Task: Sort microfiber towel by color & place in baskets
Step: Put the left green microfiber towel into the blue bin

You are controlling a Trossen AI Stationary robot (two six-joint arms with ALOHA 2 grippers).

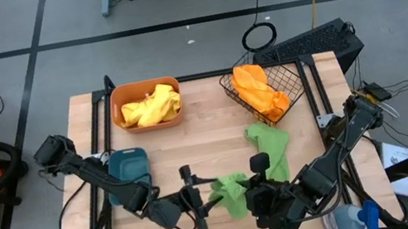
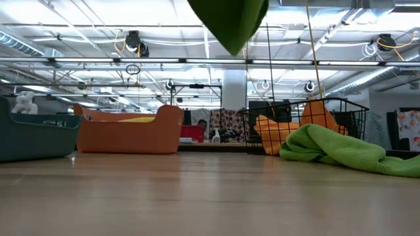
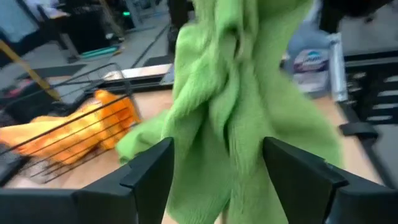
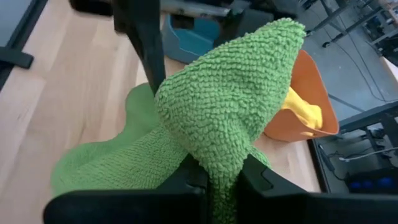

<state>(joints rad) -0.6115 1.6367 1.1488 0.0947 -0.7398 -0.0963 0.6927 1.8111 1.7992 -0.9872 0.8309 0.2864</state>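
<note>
Yellow towel (image 1: 151, 107) in orange tub (image 1: 119, 119) and orange towel (image 1: 259, 91) in wire basket (image 1: 293, 75) done, teal tub (image 1: 132, 157) holds none; right gripper (image 4: 219, 180) pinches 1 green towel (image 4: 233, 118) aloft, left gripper (image 3: 217, 168) wide around it, 2nd green towel (image 1: 270, 143) on table (image 1: 205, 123).

Grey floor (image 1: 167, 3) around the table; bright ceiling lights (image 2: 79, 13) overhead.
</note>
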